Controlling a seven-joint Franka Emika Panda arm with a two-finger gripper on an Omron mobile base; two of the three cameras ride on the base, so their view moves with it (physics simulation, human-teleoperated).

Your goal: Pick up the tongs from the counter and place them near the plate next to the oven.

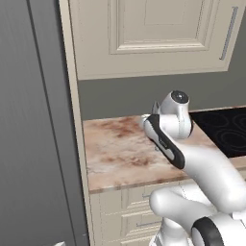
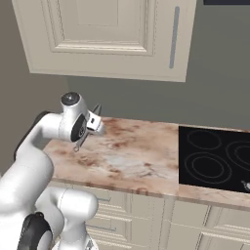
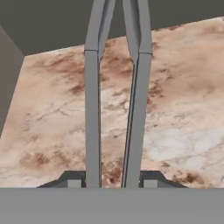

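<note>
So the gripper (image 3: 112, 183) has the tongs (image 3: 114, 100) pinched between its two fingertips (image 3: 72, 179), jaws closed in on the two slim grey arms, which run straight out from the hand and angle in toward each other at the far end. The tongs are up off the surface (image 3: 175, 113), hanging over its left end, near the back edge where it meets the grey wall. In the right base view you can just make out a bit of the tongs (image 2: 80, 143) poking down below the hand, above the surface (image 2: 132, 156). The black cooktop (image 2: 215, 158) sits at the right end of the surface, well apart from the hand. Cream upper cabinet (image 1: 153, 33) is on the wall above.
</note>
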